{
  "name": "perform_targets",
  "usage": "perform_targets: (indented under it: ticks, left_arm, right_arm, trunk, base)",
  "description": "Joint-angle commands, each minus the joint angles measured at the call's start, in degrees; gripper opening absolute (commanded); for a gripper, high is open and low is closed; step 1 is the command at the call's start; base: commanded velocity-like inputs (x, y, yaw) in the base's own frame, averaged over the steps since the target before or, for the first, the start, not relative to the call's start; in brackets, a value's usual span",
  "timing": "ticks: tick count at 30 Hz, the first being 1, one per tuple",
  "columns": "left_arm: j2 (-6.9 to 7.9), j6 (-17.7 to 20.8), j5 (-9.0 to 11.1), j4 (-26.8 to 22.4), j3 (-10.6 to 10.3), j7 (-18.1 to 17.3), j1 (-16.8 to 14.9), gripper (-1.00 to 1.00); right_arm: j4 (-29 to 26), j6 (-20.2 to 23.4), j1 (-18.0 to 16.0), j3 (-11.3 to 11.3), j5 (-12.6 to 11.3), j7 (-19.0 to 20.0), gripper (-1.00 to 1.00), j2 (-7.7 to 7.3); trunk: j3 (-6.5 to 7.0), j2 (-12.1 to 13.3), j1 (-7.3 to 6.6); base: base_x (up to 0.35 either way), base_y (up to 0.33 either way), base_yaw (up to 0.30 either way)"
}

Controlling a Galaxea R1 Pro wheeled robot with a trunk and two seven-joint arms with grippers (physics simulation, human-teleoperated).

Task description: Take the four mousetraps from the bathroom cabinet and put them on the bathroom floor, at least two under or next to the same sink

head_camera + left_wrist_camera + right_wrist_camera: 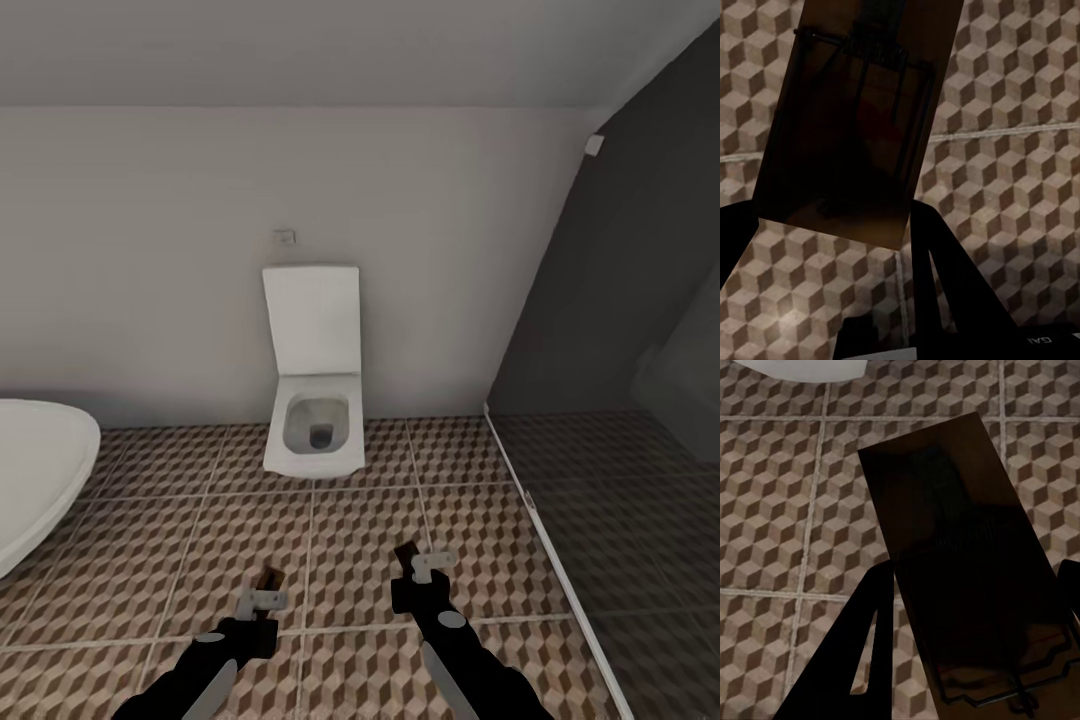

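Mousetraps, flat tan wooden rectangles, sit clamped in my left gripper (pixel 266 588) and right gripper (pixel 412 560); light, stiff; I pinch board ends, avoiding wire.

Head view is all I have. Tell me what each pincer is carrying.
Observer: The left pincer is shut on a mousetrap; its black wire parts show in the left wrist view.
Operator: Now report the right one.
Observer: The right pincer is shut on the second mousetrap, held over the bathroom floor.
Operator: Say what lies beyond that trap.
Observer: A white edge, probably the toilet, shows beyond it in the right wrist view.
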Motion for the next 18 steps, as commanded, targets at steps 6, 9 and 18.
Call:
perform_targets:
  ticks: [6, 9, 18]
  left_arm:
    - [0.08, 0.14, 0.45, -0.12, -0.34, 0.52, -0.05, -1.00]
    - [0.06, 0.14, 0.45, -0.12, -0.36, 0.52, -0.05, -1.00]
    - [0.03, 0.14, 0.45, -0.12, -0.36, 0.52, -0.05, -1.00]
  right_arm:
    - [-0.16, 0.21, -0.05, 0.21, -0.44, -0.54, -1.00, -0.10]
    - [-0.15, 0.21, -0.05, 0.21, -0.44, -0.54, -1.00, -0.12]
    - [-0.18, 0.21, -0.05, 0.21, -0.44, -0.55, -1.00, -0.11]
  trunk:
    - [-1.69, -2.46, 1.32]
    - [-2.50, -3.66, 1.98]
    - [-4.94, -7.27, 3.96]
  base:
    - [0.000, 0.000, 0.000]
    - [0.000, 0.000, 0.000]
    - [0.000, 0.000, 0.000]
